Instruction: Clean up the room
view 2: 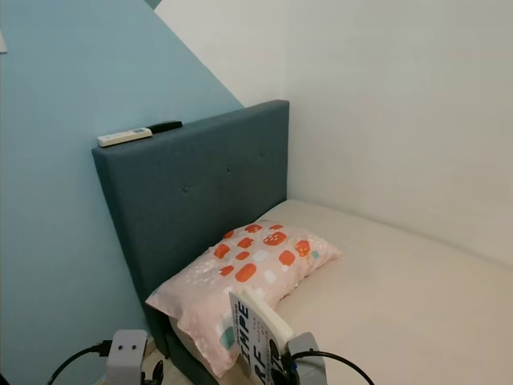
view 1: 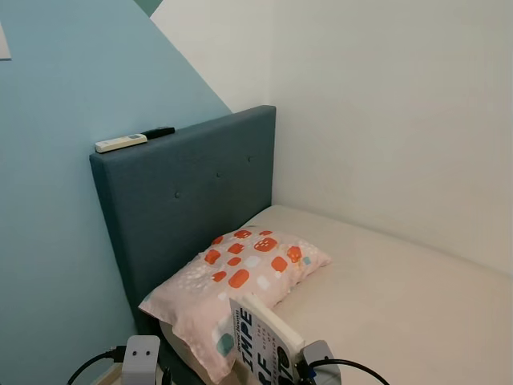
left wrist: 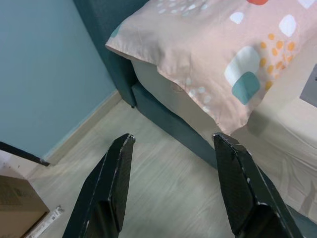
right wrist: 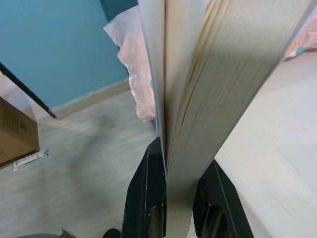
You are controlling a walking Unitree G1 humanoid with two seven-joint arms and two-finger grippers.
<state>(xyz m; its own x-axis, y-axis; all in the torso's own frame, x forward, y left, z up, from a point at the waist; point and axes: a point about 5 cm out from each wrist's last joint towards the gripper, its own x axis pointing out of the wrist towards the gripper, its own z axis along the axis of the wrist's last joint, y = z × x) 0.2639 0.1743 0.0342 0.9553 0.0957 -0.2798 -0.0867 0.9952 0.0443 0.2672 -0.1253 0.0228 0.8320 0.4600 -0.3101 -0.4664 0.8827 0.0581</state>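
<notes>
Clamped upright between the right gripper's (right wrist: pixel 171 196) fingers at lower centre, the book (view 1: pixel 260 341) is mid-carry beside the pillow (view 1: pixel 240 277), needing a resting place next, while the left gripper (left wrist: pixel 173 186) hangs spread.

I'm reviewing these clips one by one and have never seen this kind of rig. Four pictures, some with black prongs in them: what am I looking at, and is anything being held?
This is a walking humanoid robot tidying a bedroom. The two wide pictures come from a stereo camera on its head and show one scene: a bed with a blue headboard, a patterned pillow, and a white remote beside a black pen-like item on the headboard's top edge.

The other two pictures come from cameras on its wrists, looking along each end effector's two black fingers. The left end effector is open and holds nothing, above wooden floor by the bed's corner. The right end effector is shut on a book, also visible at the bottom of the head views.
</notes>
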